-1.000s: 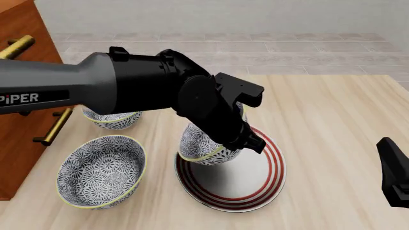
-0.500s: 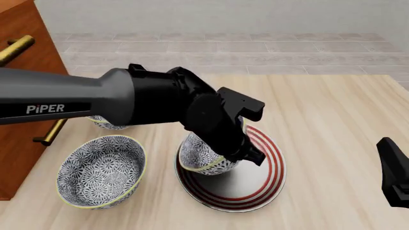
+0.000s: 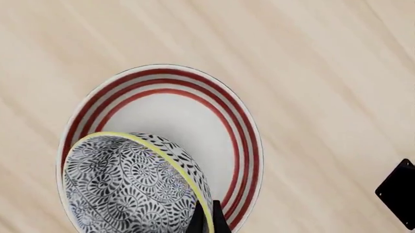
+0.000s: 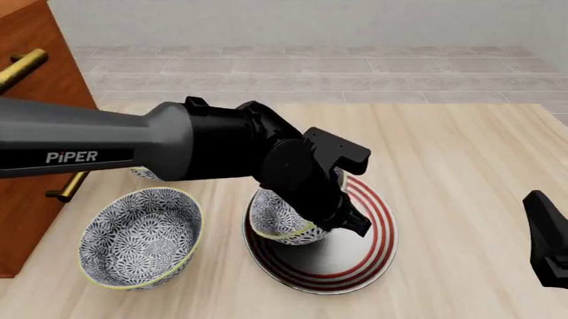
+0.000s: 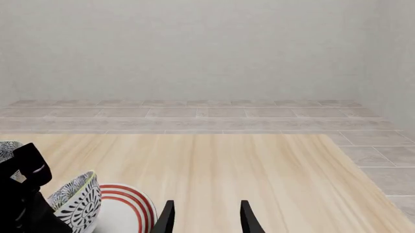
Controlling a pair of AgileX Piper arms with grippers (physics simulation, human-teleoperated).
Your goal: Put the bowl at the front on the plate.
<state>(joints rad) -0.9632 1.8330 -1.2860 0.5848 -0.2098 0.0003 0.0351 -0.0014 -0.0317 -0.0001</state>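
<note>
Front view: left gripper (image 4: 342, 216) clamps the bowl (image 4: 282, 218) by its rim, tilted over the plate (image 4: 368, 246); next, level and release; right gripper (image 5: 206, 218) stands spread.

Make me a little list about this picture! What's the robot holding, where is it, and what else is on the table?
held thing: bowl, tilted, rim pinched by left claw
under it: plate
bowl touching plate: cannot tell
right claw: open, holding nothing, off to the right
other bowls: one left of the plate, one mostly hidden behind the left arm
table edge: wooden cabinet on the left
</note>
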